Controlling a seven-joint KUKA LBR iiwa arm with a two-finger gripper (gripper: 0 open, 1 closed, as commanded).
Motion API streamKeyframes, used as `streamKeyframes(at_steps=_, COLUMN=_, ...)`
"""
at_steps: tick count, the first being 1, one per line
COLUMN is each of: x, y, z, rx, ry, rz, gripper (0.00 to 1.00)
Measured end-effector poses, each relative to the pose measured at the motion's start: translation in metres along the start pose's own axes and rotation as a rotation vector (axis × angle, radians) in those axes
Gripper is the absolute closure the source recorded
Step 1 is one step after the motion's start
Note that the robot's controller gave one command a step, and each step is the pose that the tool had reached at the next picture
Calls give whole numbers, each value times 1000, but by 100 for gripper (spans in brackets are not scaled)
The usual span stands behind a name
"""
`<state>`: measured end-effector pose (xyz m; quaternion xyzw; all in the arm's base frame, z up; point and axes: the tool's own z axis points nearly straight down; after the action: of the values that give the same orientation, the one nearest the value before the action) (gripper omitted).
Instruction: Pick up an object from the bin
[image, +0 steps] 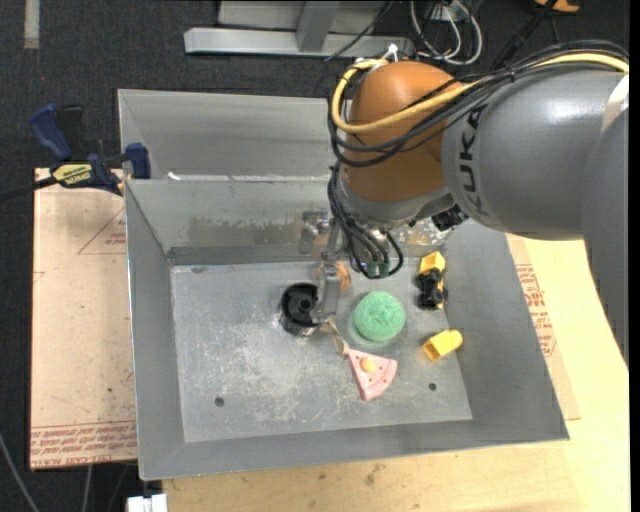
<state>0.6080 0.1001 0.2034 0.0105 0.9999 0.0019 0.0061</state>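
Grey sheet metal forms the bin (200, 400), its flat floor scuffed and its walls sloping up on all sides. The arm (540, 130) comes in from the right, thick and grey, with an orange cover (395, 110) at the wrist and yellow and black cables (350, 100) looped round it. Below the cover the gripper (326, 300) hangs down towards the bin floor near its middle. Its tip stands just beside a small black round thing (297, 308), ring-like with a dark hollow in its top, which lies a little left of centre. The tip seems to meet the right-hand edge of that black round thing, though the contact cannot be made out for certain. Whether the gripper is spread or pressed together cannot be told from this angle, since the wrist and the cables hide much of it.

Close by on the gripper's right sits a green fuzzy ball (379, 316). In front of the ball, nearer the bin's near wall, lies a pink wedge (372, 376) with yellowish spots, shaped like a slice, its thin point turned towards the gripper. Right of the ball and apart from it lies a small yellow piece (442, 345), tilted. Further back, under the edge of the wrist, stands a yellow and black toy (431, 278), well apart from the black round thing
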Motion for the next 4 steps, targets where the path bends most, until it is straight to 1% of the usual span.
streamKeyframes(at_steps=1, x=-7, y=-2, z=24, rx=2, ry=5, rz=7, gripper=0)
streamKeyframes(at_steps=2, x=7, y=14, z=-8, rx=3, ry=19, rz=-116, gripper=0)
streamKeyframes(at_steps=3, x=-1, y=18, z=-2, rx=0, ry=-7, rz=-183, gripper=0)
streamKeyframes(at_steps=4, x=3, y=-18, z=68, rx=0, ry=8, rz=-106, gripper=0)
